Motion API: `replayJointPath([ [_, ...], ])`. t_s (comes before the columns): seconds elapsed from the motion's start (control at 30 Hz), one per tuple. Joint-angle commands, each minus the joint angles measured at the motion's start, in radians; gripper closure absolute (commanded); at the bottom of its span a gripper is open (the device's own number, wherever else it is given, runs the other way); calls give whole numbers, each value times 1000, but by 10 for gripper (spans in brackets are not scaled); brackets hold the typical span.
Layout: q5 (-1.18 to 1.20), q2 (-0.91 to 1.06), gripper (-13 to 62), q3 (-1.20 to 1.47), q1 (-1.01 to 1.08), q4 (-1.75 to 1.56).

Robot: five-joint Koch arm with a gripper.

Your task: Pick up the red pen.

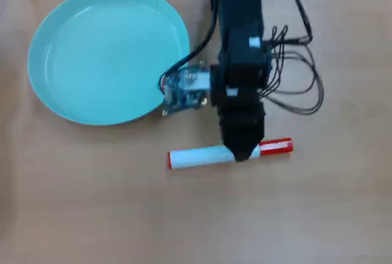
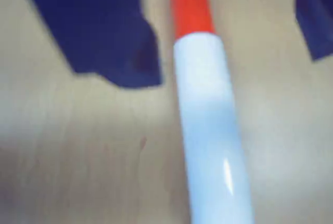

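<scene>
Arm pose: the arm [image 1: 240,37] reaches from the far edge of the table [image 1: 92,203] toward the near edge, wrist pitched down, in the overhead view.
Fingers: the fingers [image 2: 112,42] stand wide apart in the wrist view, one dark jaw on each side of the pen; neither jaw touches the barrel. The gripper [image 1: 246,152] sits directly over the pen in the overhead view.
Red pen position: the red pen [image 1: 229,153] lies flat on the table, near the middle, parallel to the near edge. The red cap points toward the right edge in the overhead view; the white barrel points toward the left edge.
Red pen in wrist view: the pen [image 2: 208,125] runs between the jaws, cap at the top.
Plate: one teal plate [image 1: 61,101] sits toward the far left corner, apart from the pen.
Cables: loose wires [image 1: 294,86] hang beside the arm toward the right edge.
Open room: bare table lies between the pen and the near edge, and along the right edge.
Count: one pen, one plate, one arm.
</scene>
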Motion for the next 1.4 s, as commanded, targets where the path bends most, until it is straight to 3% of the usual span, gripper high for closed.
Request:
replayJointPath([
  [0.0,3,-15,192,-109,14,31],
  [0.47,21,-104,186,-107,38,31],
  [0.7,49,-160,122,-118,46,17],
  [1.27,52,-284,135,-199,71,12],
  [1.37,86,-288,187,-195,74,15],
])
